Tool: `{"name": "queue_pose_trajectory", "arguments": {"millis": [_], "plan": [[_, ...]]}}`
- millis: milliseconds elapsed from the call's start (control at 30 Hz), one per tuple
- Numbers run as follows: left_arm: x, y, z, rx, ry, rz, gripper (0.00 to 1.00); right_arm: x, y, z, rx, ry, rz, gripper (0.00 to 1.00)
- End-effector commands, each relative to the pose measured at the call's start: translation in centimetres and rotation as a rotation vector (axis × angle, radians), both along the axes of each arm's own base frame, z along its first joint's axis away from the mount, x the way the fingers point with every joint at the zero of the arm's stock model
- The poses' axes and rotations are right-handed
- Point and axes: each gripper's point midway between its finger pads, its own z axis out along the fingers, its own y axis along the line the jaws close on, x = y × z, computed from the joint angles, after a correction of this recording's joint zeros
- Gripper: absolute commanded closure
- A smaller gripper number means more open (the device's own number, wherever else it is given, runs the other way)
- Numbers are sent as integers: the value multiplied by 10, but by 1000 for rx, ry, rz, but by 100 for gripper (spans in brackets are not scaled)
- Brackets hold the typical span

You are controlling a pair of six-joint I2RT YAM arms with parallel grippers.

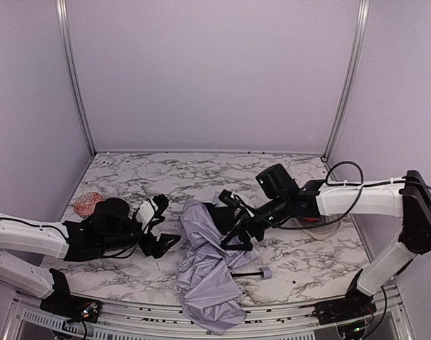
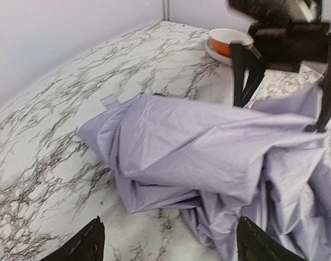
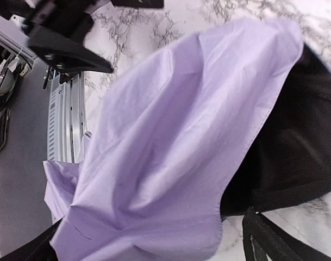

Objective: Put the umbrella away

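Observation:
The umbrella (image 1: pixel 204 262) lies crumpled in the middle of the table, pale lavender fabric spilling over the front edge. Its thin black shaft (image 1: pixel 245 274) and small lavender handle (image 1: pixel 266 273) stick out to the right. My left gripper (image 1: pixel 165 227) stands open just left of the fabric, holding nothing. In the left wrist view the umbrella (image 2: pixel 198 147) lies beyond the spread fingertips (image 2: pixel 90 242). My right gripper (image 1: pixel 236 225) is open at the fabric's right side. In the right wrist view the umbrella (image 3: pixel 170 136) drapes loosely between the wide jaws, its black inner side (image 3: pixel 295 136) showing at right.
An orange-and-white bowl (image 2: pixel 228 41) stands behind the right arm, half hidden in the top view (image 1: pixel 321 225). A pink object (image 1: pixel 88 203) sits at the far left of the marble table (image 1: pixel 165 173). Lavender walls close in three sides.

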Motion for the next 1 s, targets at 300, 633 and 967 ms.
{"name": "queue_pose_trajectory", "arguments": {"millis": [300, 633, 967], "plan": [[46, 7, -7, 53, -25, 96, 16, 95, -34, 137, 89, -331, -222, 0], [54, 0, -48, 150, 40, 70, 28, 187, 61, 60, 21, -8, -201, 18], [71, -25, -74, 222, 52, 16, 42, 127, 118, 14, 61, 199, 68, 48]]}}
